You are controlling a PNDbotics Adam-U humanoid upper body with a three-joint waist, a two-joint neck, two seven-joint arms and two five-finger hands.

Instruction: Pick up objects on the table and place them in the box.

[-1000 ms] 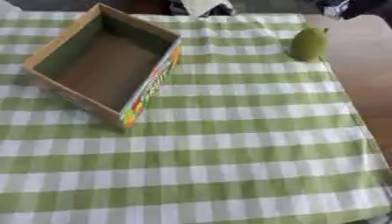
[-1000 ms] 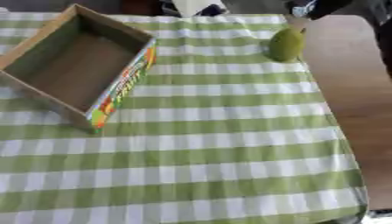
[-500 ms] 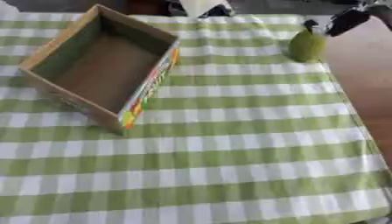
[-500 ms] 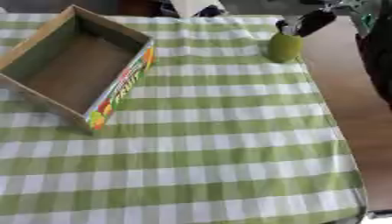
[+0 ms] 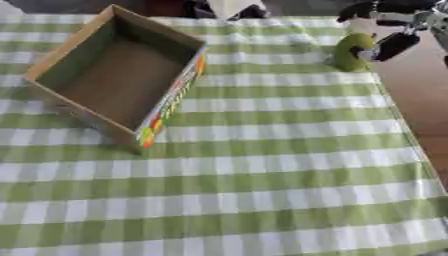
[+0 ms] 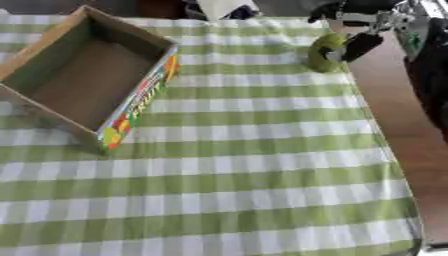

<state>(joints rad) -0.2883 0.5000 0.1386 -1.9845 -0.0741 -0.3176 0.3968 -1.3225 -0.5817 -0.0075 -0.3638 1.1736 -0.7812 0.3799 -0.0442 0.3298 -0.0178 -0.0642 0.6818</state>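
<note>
A green pear-shaped fruit [image 5: 347,53] stands on the checked cloth at the far right, near the cloth's edge. My right hand [image 5: 395,44] comes in from the upper right corner. One dark finger sits against the fruit's right side and another curves over its top [image 6: 331,9], so the fruit lies between them; I see no closed grip. The fruit rests on the table. An open cardboard box [image 5: 171,96] with a colourful printed side stands at the far left, and its inside looks bare. My left hand shows in no view.
A green-and-white checked cloth [image 5: 262,165] covers the table. Bare brown wood [image 5: 418,100] runs along the right side past the cloth's edge. Something white [image 5: 231,7] sits at the far edge, behind the box and the fruit.
My right hand has come in from the upper right and reached the fruit, its fingers now on either side of it. The fruit and the box have not moved.
</note>
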